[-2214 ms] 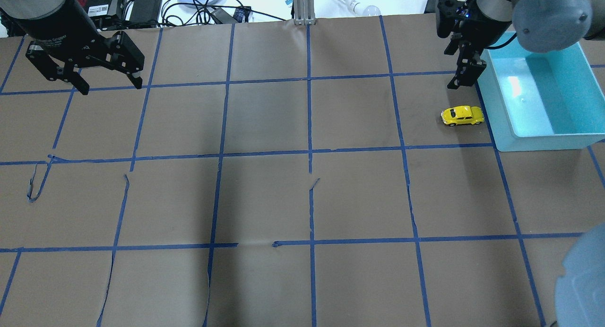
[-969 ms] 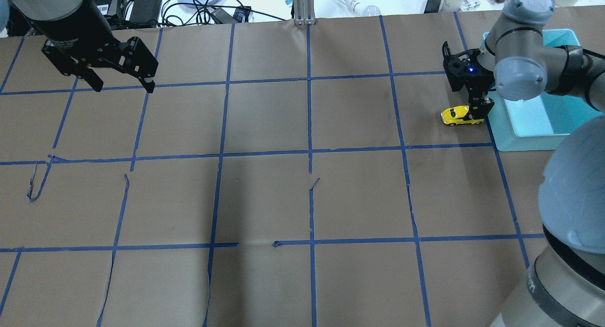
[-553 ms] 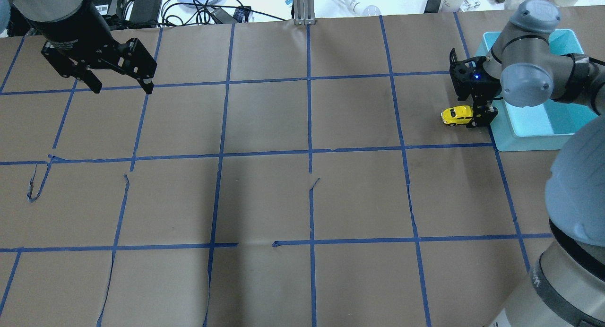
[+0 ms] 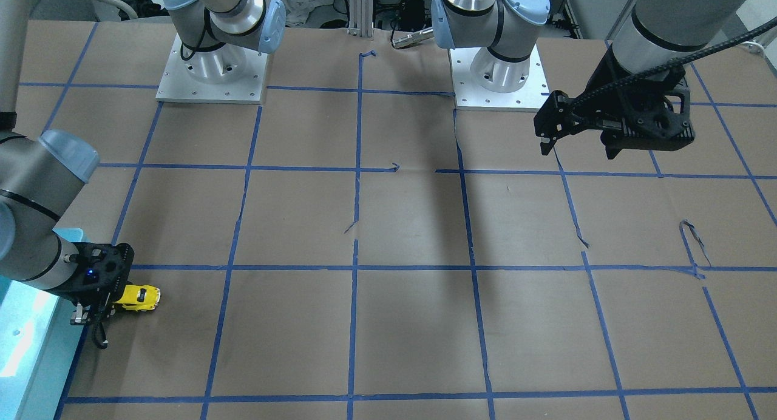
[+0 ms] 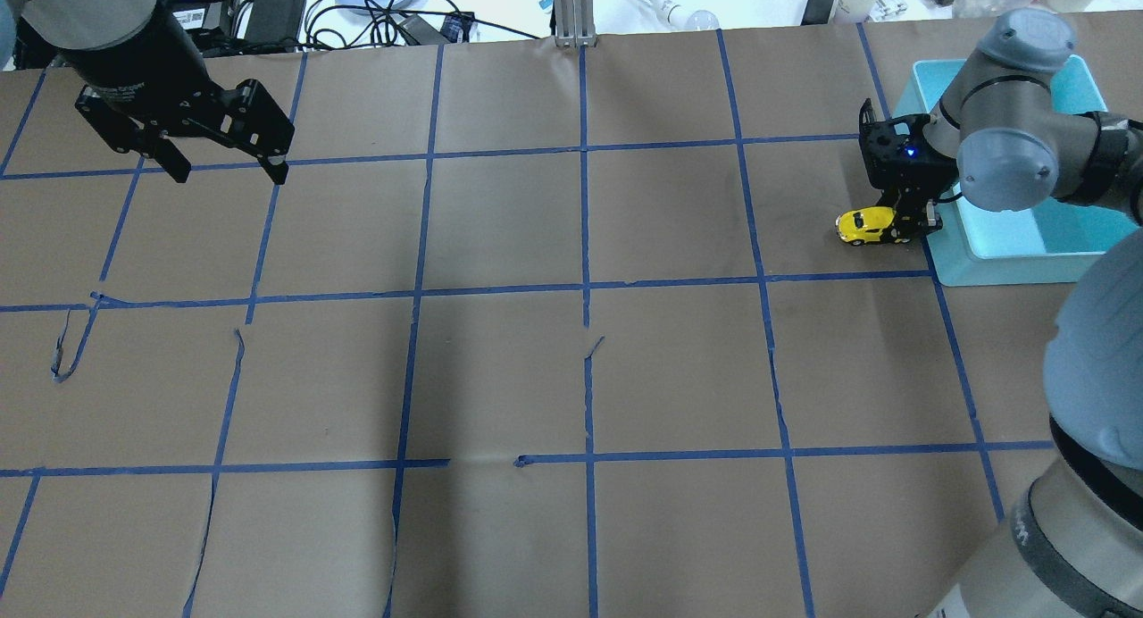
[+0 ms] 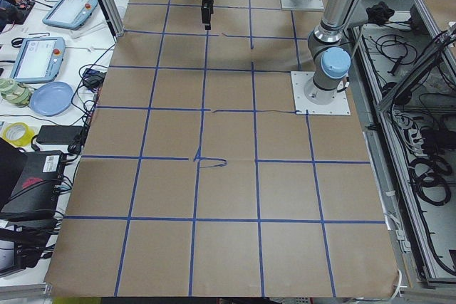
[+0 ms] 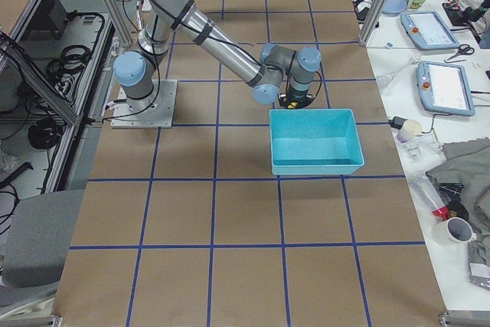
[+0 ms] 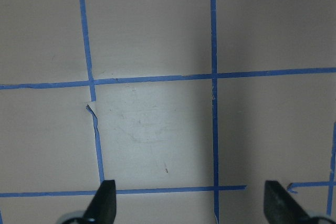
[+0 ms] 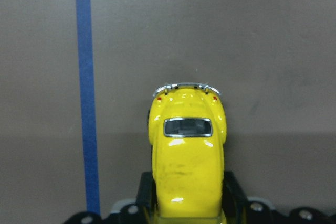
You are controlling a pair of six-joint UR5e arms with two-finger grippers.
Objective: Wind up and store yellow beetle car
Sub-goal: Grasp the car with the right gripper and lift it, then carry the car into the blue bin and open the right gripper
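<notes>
The yellow beetle car (image 5: 863, 226) is on the brown paper just left of the teal bin (image 5: 1018, 268). My right gripper (image 5: 904, 227) is down at table level and shut on the car's end nearest the bin. In the right wrist view the car (image 9: 187, 153) sits between the two black fingers (image 9: 234, 195), its rear bumper pointing away. From the front the car (image 4: 139, 297) sticks out of the right gripper (image 4: 103, 301). My left gripper (image 5: 228, 164) hangs open and empty above the far left of the table, the far right in the front view (image 4: 580, 145).
The teal bin (image 7: 314, 166) is empty and stands right beside the right gripper. Blue tape lines grid the brown paper (image 5: 580, 377), with small tears in it. Cables, a plate and clutter (image 5: 375, 2) lie beyond the far table edge.
My right gripper came down from above the car's bin side and closed on its end. The car has shifted and tilted slightly. The left gripper has barely moved.
</notes>
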